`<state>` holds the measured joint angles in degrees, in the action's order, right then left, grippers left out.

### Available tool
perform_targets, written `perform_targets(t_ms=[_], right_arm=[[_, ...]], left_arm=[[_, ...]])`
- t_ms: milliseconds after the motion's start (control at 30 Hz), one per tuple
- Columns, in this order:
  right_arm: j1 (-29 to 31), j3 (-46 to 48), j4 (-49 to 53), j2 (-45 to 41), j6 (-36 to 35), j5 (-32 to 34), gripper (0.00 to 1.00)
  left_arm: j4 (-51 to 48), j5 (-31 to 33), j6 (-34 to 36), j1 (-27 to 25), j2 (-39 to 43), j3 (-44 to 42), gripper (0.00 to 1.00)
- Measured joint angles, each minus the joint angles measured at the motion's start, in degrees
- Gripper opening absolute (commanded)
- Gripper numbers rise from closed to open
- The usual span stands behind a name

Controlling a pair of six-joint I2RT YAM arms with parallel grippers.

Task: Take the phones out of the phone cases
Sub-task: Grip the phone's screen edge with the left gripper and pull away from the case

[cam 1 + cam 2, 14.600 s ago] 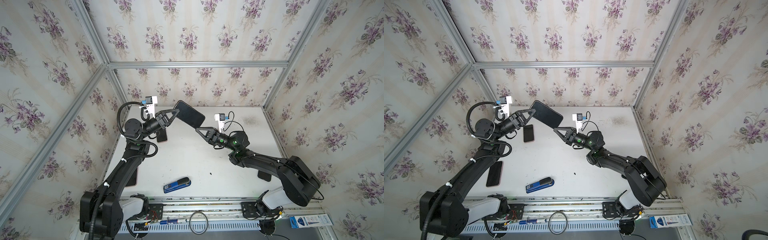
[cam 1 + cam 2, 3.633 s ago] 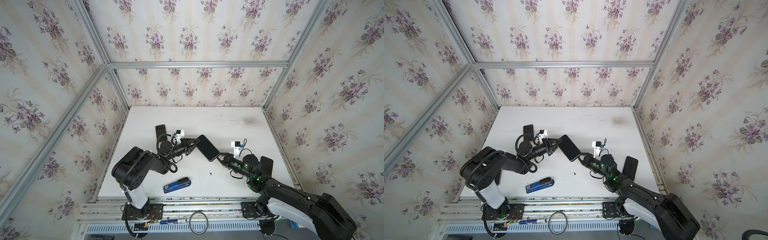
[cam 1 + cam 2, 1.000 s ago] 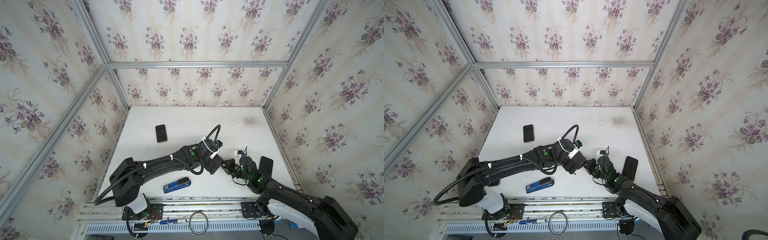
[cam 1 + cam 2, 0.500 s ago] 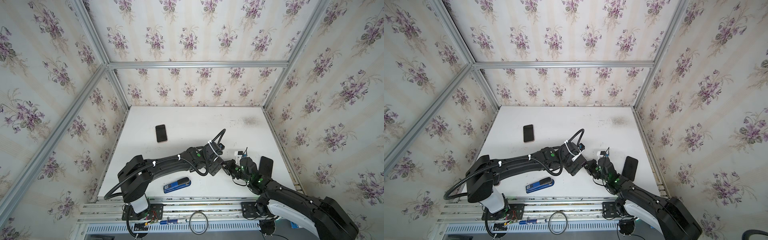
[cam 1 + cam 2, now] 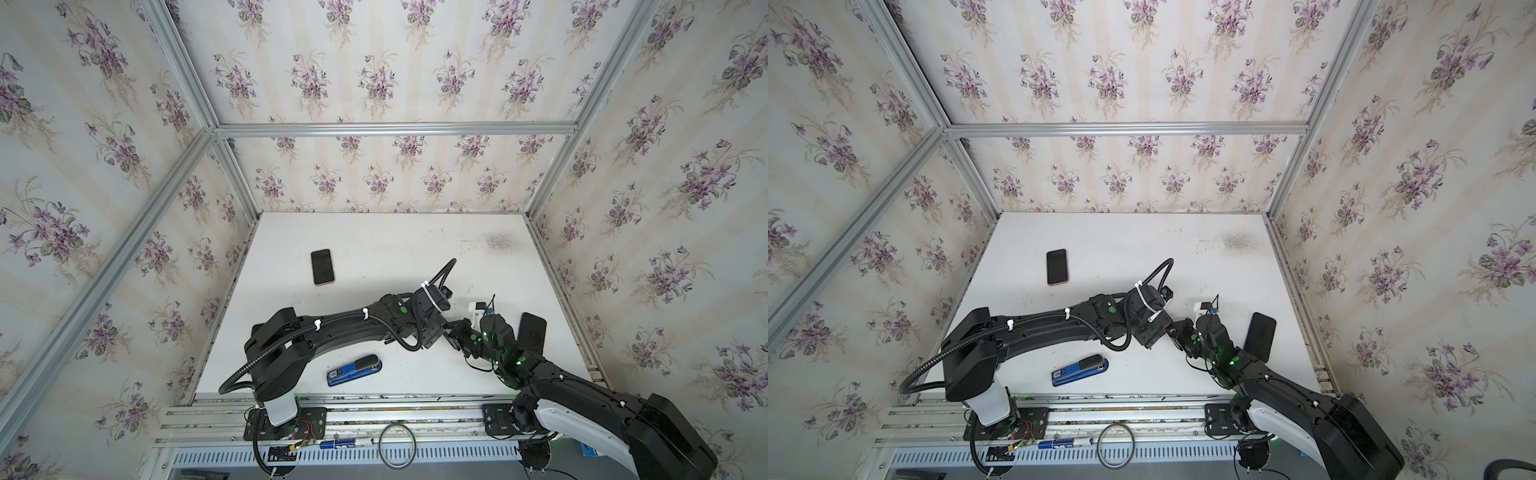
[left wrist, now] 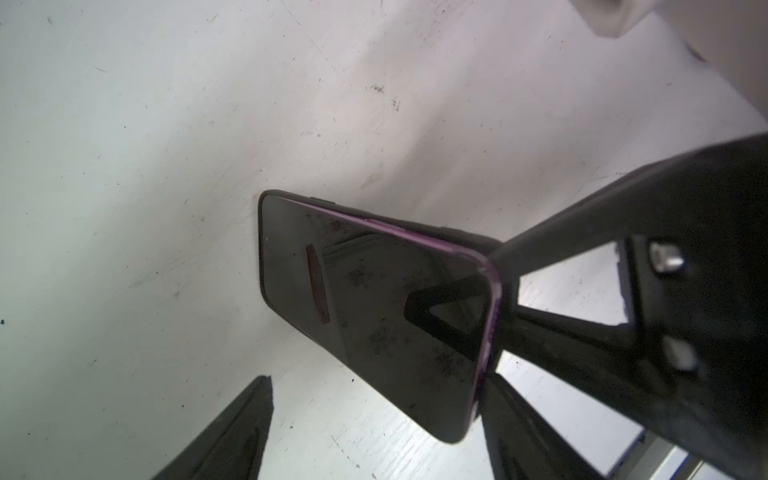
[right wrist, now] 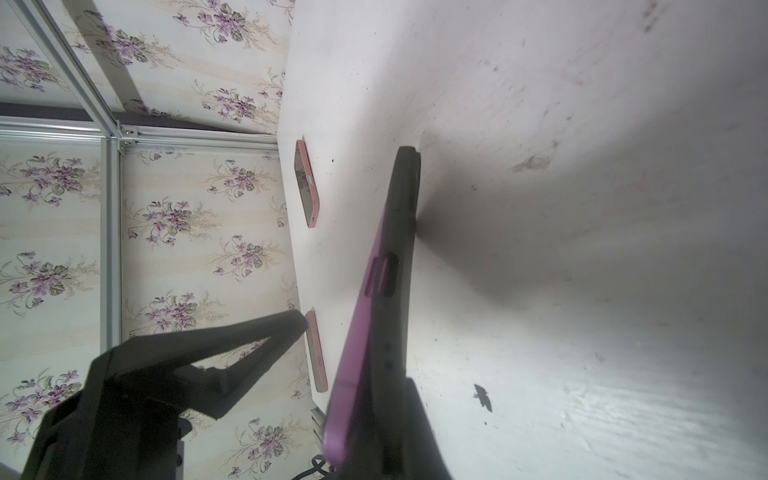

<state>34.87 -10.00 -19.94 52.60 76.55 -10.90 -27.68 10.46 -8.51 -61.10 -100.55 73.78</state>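
A scuffed white table (image 5: 395, 249), boxed by violet-sprigged wallpaper (image 5: 374, 83) and aluminium rails (image 5: 395, 129), carried one blue stapler (image 5: 354, 370), its label too small to read, and two salmon-edged phones (image 7: 306, 183). Near the front, the right pincer (image 6: 496, 311) clamped the purple phone (image 6: 374, 299), partly out of its black case (image 7: 405, 199), far end touching the table; the left pincer (image 6: 376, 378) stood wide.

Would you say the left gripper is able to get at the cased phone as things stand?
Probably yes: the right gripper holds the cased phone tilted up by one end, and the left gripper has its jaws open close before the bare screen, with nothing in between.
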Motion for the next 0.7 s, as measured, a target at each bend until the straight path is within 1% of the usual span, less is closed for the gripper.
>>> perform_targets(t_ms=[167,300,700], right_arm=[[0.0,0.0,0.0,0.0,0.2,0.3,0.0],[0.0,0.0,-0.2,0.0,0.2,0.5,0.0],[0.0,0.0,-2.1,1.3,0.6,0.6,0.0]], left_arm=[[0.4,0.3,-0.2,-0.1,-0.4,0.0,0.7],[0.8,1.5,-0.2,-0.4,-0.4,0.0,0.63],[1.2,10.5,0.0,-2.3,-0.7,0.1,0.6]])
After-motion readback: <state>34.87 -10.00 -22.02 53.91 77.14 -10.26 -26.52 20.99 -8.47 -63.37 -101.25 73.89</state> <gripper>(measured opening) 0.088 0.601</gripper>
